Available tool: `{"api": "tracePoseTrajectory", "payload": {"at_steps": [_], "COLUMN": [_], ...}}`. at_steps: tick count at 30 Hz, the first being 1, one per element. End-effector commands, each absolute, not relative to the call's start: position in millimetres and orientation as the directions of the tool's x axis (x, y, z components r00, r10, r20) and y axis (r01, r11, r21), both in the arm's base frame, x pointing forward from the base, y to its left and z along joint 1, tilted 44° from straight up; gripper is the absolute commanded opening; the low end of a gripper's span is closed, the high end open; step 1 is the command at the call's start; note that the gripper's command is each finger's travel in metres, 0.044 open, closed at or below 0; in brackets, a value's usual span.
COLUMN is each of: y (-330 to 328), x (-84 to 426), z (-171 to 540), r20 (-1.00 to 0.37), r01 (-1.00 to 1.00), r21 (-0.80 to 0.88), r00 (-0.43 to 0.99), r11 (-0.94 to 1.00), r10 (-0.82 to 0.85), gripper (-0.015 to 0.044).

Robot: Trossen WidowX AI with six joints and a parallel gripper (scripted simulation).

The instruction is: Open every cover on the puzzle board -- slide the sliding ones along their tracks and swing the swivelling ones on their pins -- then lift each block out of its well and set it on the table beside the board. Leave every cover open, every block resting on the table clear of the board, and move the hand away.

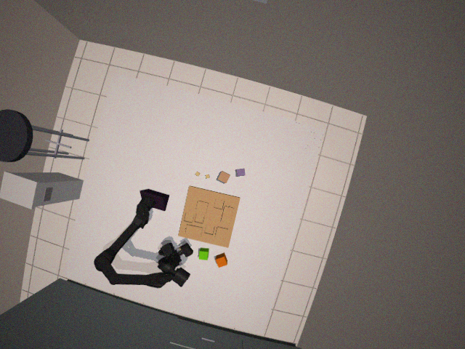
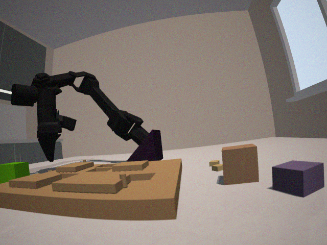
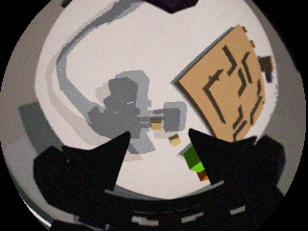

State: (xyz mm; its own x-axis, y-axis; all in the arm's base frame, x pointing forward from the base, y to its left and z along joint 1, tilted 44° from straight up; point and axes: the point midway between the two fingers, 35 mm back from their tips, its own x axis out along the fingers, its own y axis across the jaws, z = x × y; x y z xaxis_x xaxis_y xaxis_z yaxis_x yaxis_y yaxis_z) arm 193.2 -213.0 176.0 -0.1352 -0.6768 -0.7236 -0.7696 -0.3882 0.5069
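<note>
1. Puzzle board (image 1: 195, 193) (image 2: 168, 171) (image 3: 197, 82) flat on desk (image 1: 262, 150) (image 2: 224, 216) (image 3: 111, 43); covers look slid or swung aside.
2. Green block (image 1: 203, 256) (image 2: 7, 171) (image 3: 193, 156) and orange block (image 1: 221, 260) (image 3: 203, 176) beside it.
3. Hand (image 1: 176, 249) (image 2: 50, 160) (image 3: 160, 133) wide open, empty, above small tan blocks (image 3: 156, 125).
4. Step: likely a block release. Next: rise straight, retreat without nudging blocks.

Top view overhead, distant; exterior low, close; wrist downward, sharing the board.
</note>
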Motion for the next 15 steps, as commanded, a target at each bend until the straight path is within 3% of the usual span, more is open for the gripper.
{"api": "tracePoseTrajectory", "payload": {"at_steps": [1,15], "y": [-203.4,-172.3], "x": [195.4,211.1], "z": [188.5,199.2], "r20": [-0.721,-0.71], "r01": [-0.773,-0.743], "r21": [0.505,0.519], "r00": [-0.133,-0.1], "r11": [-0.384,-0.422], "r10": [-0.68,-0.697], "gripper": [0.044,0.044]}}
